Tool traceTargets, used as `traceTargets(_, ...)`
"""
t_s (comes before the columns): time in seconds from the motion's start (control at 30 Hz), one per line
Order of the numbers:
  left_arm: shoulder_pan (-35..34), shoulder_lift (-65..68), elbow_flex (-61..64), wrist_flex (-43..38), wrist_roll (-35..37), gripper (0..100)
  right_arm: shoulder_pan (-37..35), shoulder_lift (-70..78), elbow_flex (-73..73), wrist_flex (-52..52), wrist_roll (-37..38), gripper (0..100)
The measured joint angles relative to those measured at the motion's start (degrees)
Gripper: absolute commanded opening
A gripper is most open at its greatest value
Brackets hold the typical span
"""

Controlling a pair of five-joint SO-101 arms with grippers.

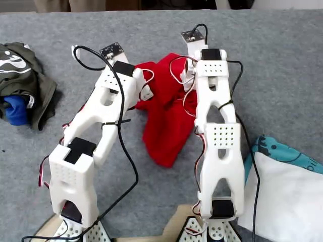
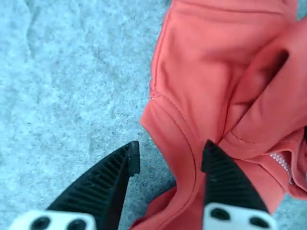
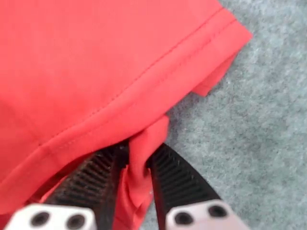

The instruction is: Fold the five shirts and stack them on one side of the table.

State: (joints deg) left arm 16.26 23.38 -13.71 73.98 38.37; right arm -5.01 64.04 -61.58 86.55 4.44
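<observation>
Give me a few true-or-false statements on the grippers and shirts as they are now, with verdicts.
The right gripper is shut on a fold of the red shirt. True.
The left gripper is shut on it too. False: its fingers stand open, the shirt's edge between them.
The red shirt lies neatly folded. False: it lies crumpled on the table.
A white shirt overlaps a teal shirt. True.
The dark green shirt lies under the red one. False: it lies apart, bunched near the table's edge.

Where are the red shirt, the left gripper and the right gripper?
red shirt [image 1: 166,126], high view, middle of the cloth.
left gripper [image 2: 171,149], left wrist view, midway between its fingertips.
right gripper [image 3: 139,152], right wrist view, midway between its fingertips.
</observation>
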Motion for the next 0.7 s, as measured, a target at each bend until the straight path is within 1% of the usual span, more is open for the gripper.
traceTargets(0.1,0.0,1.23,0.0,-2.02,0.18,22,0.0,0.09,-1.32,0.35,0.09,0.8)
traceTargets(0.23,0.0,6.59,0.0,-5.98,0.18,15,0.0,0.26,-1.49,0.35,0.09,0.8)
traceTargets(0.37,0.18,12.92,-3.08,-6.59,0.26,10,0.0,0.44,-1.49,0.35,0.09,0.8)
traceTargets(0.47,0.26,15.38,-6.68,-6.51,0.26,2,0.0,0.44,-1.49,0.35,0.09,0.8)
traceTargets(0.5,0.35,15.74,-7.65,-6.59,0.26,2,0.0,0.44,-1.49,0.35,0.09,0.8)
traceTargets(0.57,0.35,16.18,-10.11,-5.01,0.26,2,0.0,0.44,-1.49,0.35,0.09,0.8)
traceTargets(0.7,-0.88,17.05,-18.46,1.58,0.09,2,0.0,0.44,-1.49,0.35,0.09,0.8)
